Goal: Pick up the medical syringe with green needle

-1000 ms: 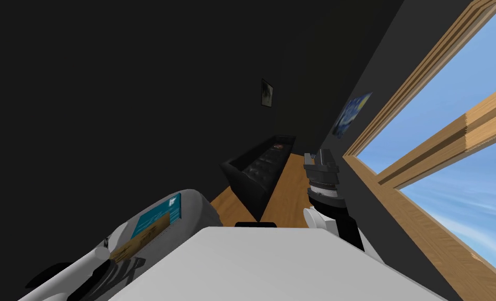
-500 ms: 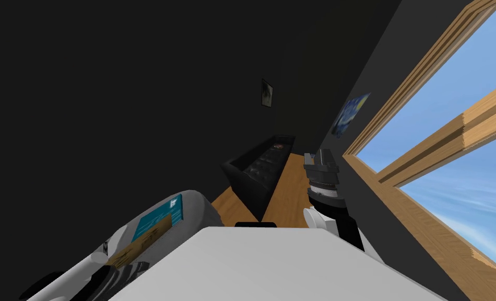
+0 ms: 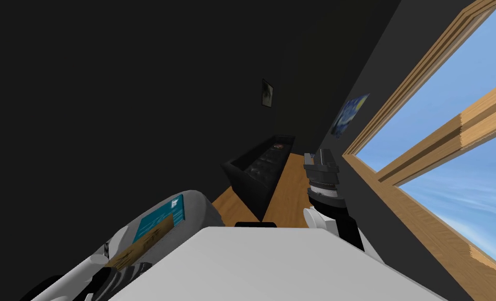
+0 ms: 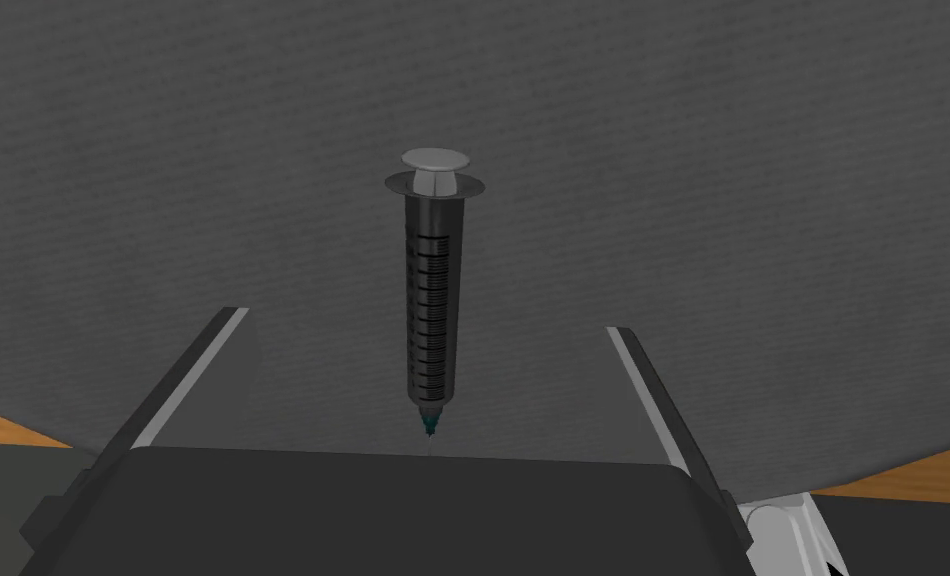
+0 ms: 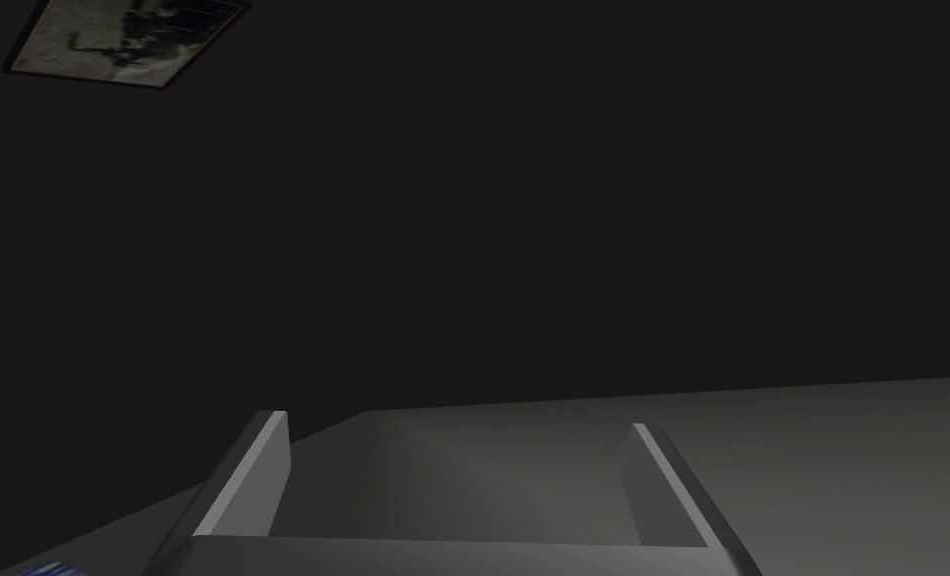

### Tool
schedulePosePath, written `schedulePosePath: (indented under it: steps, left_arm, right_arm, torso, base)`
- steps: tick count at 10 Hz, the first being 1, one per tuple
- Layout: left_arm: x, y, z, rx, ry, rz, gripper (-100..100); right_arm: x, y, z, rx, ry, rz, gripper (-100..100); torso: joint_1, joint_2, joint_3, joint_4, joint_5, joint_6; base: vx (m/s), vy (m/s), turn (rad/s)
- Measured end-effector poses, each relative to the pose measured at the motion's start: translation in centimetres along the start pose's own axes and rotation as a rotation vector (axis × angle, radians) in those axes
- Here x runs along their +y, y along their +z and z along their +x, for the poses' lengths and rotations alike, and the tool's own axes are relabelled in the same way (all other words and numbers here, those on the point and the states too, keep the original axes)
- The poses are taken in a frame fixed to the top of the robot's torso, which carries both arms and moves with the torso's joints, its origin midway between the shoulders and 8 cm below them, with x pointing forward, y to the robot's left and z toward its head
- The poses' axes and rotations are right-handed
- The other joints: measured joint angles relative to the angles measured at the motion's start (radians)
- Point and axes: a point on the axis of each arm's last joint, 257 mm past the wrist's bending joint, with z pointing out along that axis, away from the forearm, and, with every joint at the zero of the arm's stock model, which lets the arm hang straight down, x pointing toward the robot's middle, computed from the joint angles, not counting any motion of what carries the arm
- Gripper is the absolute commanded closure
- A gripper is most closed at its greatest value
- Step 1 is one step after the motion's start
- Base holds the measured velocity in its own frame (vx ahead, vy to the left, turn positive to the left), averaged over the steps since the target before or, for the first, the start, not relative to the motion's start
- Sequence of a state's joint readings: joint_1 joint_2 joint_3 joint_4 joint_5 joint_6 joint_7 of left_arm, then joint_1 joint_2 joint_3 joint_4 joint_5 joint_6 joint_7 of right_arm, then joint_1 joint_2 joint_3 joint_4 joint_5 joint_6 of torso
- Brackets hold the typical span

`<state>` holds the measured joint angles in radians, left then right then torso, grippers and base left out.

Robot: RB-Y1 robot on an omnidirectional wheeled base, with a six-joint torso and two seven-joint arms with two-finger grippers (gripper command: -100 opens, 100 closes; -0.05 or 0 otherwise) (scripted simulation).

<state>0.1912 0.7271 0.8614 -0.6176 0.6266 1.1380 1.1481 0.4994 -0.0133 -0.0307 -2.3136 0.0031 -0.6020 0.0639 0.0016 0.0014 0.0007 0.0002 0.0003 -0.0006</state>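
Left claw (image 4: 425, 321), spread wide, straddles syringe (image 4: 431, 290) on dark grey surface (image 4: 723, 150).

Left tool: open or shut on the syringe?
Open. Left tool fingers stand wide apart; the syringe lies between them, untouched, on a dark grey surface.

Looks like a home living room. Long black tufted sofa (image 3: 257, 170) set on a light brown wooden plank floor (image 3: 291, 188), close to a dark grey wall (image 3: 315, 78). Small dark-framed picture (image 3: 266, 93) hung high above the sofa's far end. Blue swirly unframed poster (image 3: 350, 116) pinned on the side wall, just beside a large window with a thick light wooden frame (image 3: 450, 138). Blue sky with thin clouds beyond the glass. Domestic seating plus wall art, so residential.
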Motion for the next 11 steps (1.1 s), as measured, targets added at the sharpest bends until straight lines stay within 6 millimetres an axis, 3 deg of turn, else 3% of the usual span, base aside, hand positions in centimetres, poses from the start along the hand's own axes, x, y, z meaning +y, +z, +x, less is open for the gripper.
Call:
schedulePosePath:
  steps: [1, 4, 5, 9, 10, 11]
  left_arm:
    - [0.0, 0.0, 0.0, 0.000, 0.000, 0.000, -100]
    - [0.8, 1.7, -1.1, -0.002, 0.011, 0.000, -100]
    - [0.8, 1.8, -1.1, 0.000, 0.012, 0.001, 100]
    - [0.8, 1.8, -1.1, -0.001, 0.008, 0.000, 100]
    - [0.8, 1.8, -1.1, -0.001, 0.008, 0.000, 0]
    - [0.8, 1.8, -1.1, -0.001, 0.008, 0.000, 100]
  right_arm:
    - [0.0, 0.0, 0.0, 0.000, 0.000, 0.000, 0]
    - [0.0, 0.0, 0.0, 0.000, 0.000, 0.000, 0]
    - [0.0, 0.0, 0.0, 0.000, 0.000, 0.000, 0]
    - [0.0, 0.0, 0.0, 0.000, 0.000, 0.000, 0]
    - [0.0, 0.0, 0.0, 0.000, 0.000, 0.000, 0]
    - [0.0, 0.0, 0.0, 0.000, 0.000, 0.000, 0]
  torso:
    - [-0.001, 0.000, 0.000, 0.000, 0.000, 0.000]
    - [-0.001, -0.001, 0.000, 0.000, 0.000, 0.000]
    - [-0.002, 0.000, 0.000, 0.000, -0.001, 0.000]
    - [-0.001, 0.000, 0.000, 0.000, 0.001, 0.001]
    - [-0.001, 0.000, 0.000, 0.000, 0.001, 0.001]
    - [-0.001, 0.000, 0.000, 0.000, 0.001, 0.001]
  base:
    - [0.016, 0.033, 0.062]
    - [0.006, 0.015, -0.010]
    - [0.000, 0.000, 0.000]
    - [0.000, 0.000, 0.003]
    - [0.000, 0.000, 0.000]
    - [-0.001, -0.012, 0.008]
